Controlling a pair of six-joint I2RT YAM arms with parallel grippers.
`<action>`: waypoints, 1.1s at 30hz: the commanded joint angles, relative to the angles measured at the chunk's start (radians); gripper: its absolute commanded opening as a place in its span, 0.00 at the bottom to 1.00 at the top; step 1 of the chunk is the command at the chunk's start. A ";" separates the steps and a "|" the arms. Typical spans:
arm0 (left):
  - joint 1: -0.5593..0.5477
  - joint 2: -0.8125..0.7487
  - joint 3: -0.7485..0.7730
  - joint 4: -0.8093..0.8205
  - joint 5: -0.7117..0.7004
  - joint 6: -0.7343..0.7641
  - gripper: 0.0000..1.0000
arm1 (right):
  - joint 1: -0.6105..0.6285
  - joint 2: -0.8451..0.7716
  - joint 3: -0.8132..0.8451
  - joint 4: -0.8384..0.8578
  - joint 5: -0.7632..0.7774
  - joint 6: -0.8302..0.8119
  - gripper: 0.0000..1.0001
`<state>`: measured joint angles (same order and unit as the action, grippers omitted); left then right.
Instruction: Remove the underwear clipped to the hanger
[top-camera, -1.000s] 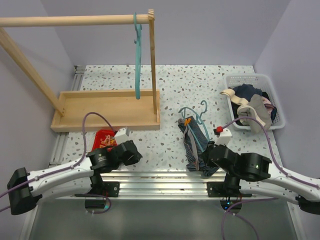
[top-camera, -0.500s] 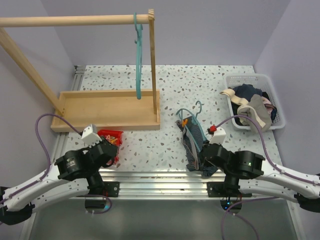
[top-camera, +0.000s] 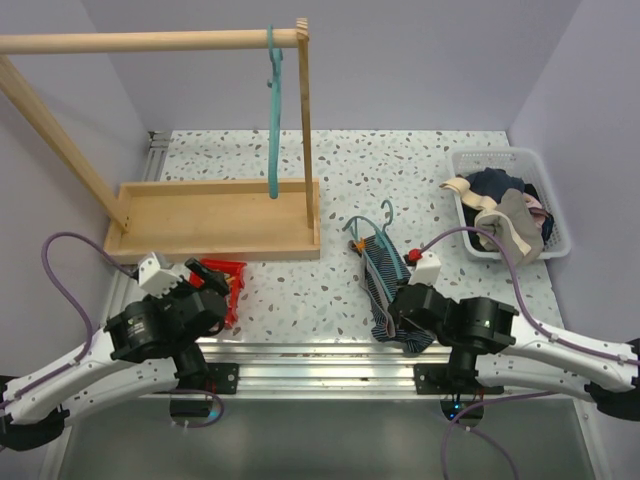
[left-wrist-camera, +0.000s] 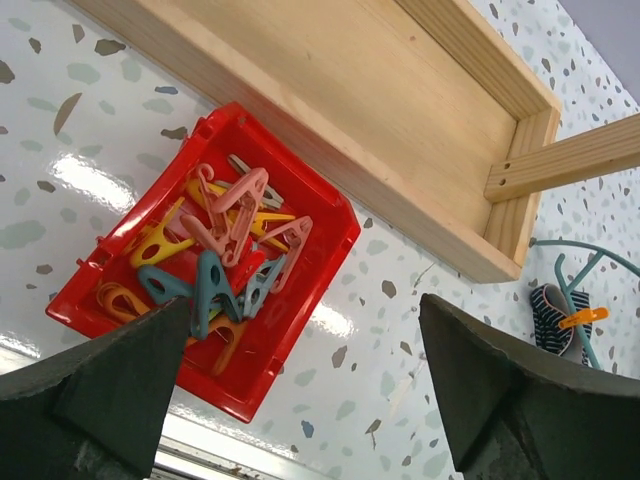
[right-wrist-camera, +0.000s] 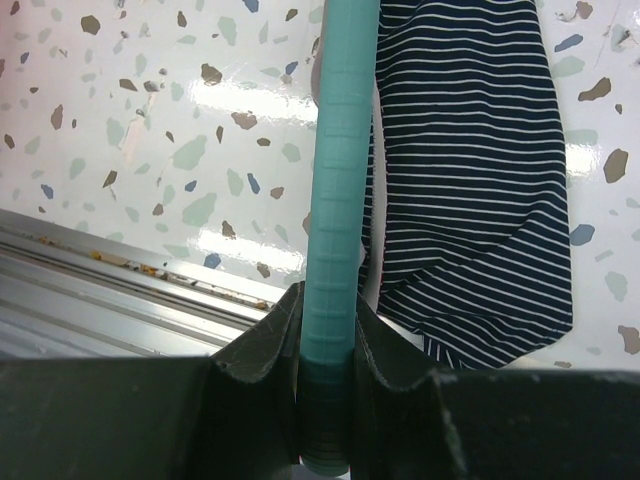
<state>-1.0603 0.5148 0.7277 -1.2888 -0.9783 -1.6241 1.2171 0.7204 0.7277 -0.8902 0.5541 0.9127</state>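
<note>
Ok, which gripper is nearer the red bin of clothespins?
Left. The left gripper hovers well above the red bin, jaws open. The right gripper is far to its right, jaws shut on the teal hanger beside the striped underwear.

Left arm (top-camera: 70, 385) and right arm (top-camera: 560, 352) have white, dark-flecked links and bulky black joint housings; a purple cable (top-camera: 65, 236) loops off each; a white camera block (top-camera: 153, 270) caps each wrist, the right one bearing a red dot; tool fingers (left-wrist-camera: 500, 400) are matte charcoal wedges.
</note>
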 joint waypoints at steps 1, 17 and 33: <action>0.005 0.033 0.042 0.021 -0.080 -0.014 1.00 | 0.001 0.004 0.047 0.043 0.012 -0.012 0.00; 0.008 0.500 0.068 0.985 0.556 0.511 1.00 | 0.002 -0.042 -0.005 0.053 -0.032 -0.024 0.00; 0.109 0.987 0.217 1.272 0.674 0.374 1.00 | 0.002 -0.070 -0.045 0.071 -0.045 -0.021 0.00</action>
<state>-0.9810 1.4647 0.8795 -0.0994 -0.3290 -1.2003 1.2171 0.6640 0.6918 -0.8555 0.5014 0.8963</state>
